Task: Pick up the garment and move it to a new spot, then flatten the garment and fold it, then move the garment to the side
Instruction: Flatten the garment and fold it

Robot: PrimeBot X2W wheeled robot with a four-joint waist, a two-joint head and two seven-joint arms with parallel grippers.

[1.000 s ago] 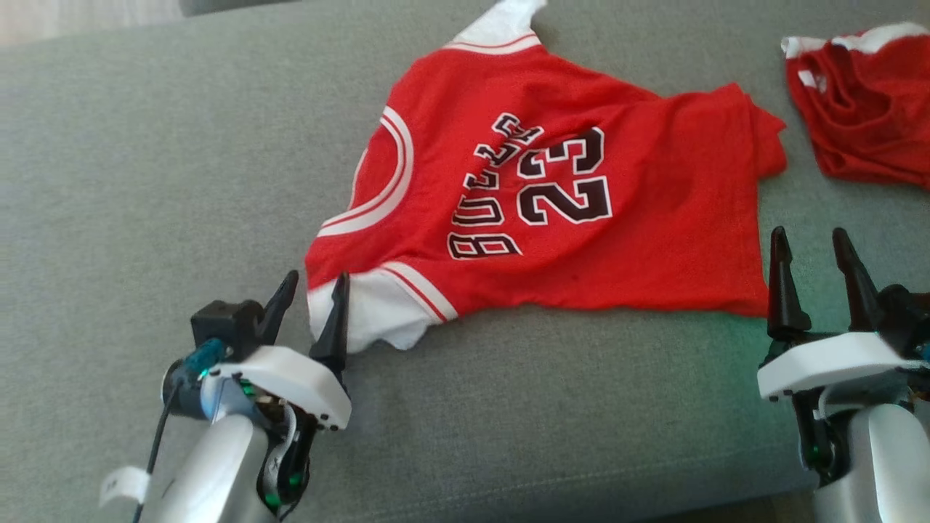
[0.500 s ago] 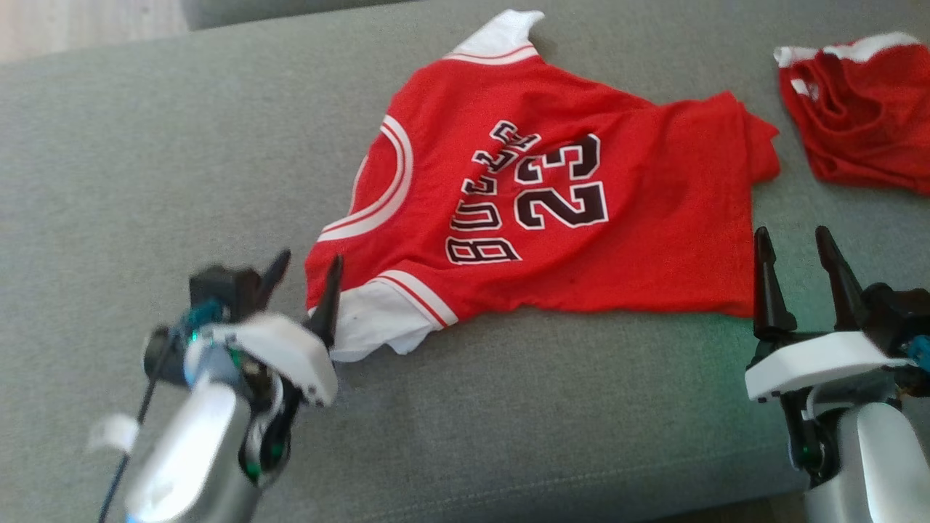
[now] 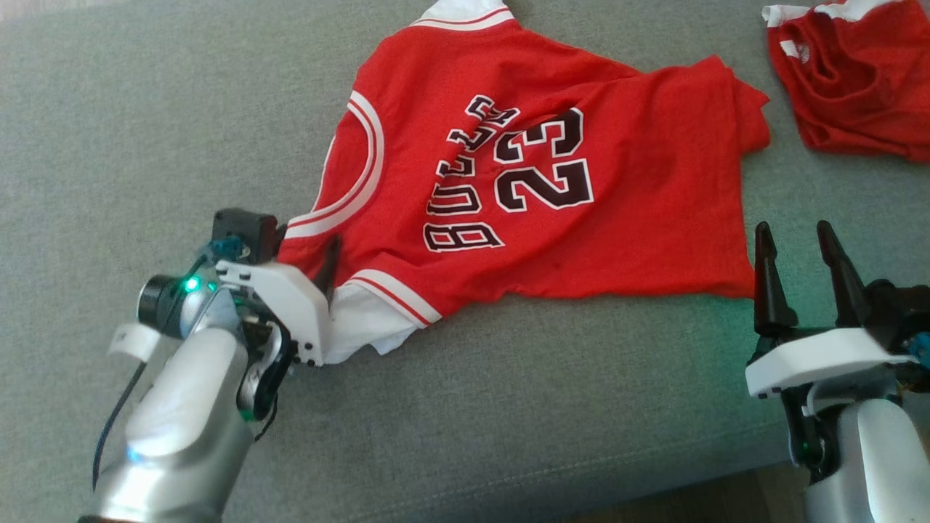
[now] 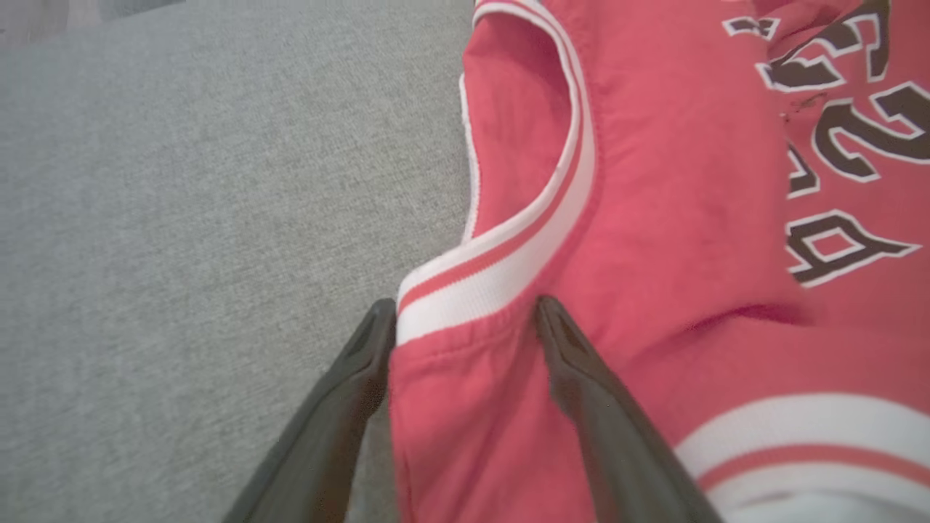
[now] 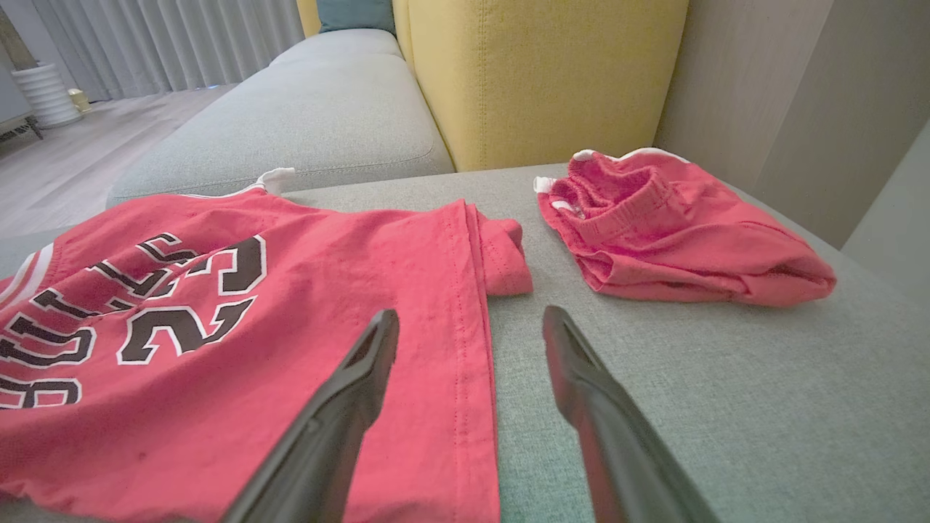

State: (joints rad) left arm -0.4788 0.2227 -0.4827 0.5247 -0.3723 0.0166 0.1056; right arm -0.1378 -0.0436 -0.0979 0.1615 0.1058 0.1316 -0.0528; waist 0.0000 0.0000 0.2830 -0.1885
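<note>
Pick-up step imo: jersey (image 3: pixel 625 218) mid-couch (image 3: pixel 145 109), L gripper (image 4: pixel 465 305) apart astride its shoulder at 8 o'clock, R gripper (image 3: pixel 793 236) apart by hem at 4; next close L only, lift.

Left gripper (image 3: pixel 305 250): jaws spread wide, fingers slanting forward and towards the right arm, pale forearm behind. Right gripper (image 3: pixel 793 240): jaws equally wide, fingers pointing straight ahead.

A red jersey (image 3: pixel 639 225) with white trim and black "BULLS 23" lettering is spread print-up and creased on a grey sofa seat (image 3: pixel 508 436). Its neckline is turned leftward and its hem rightward, where one far corner is folded over.
</note>
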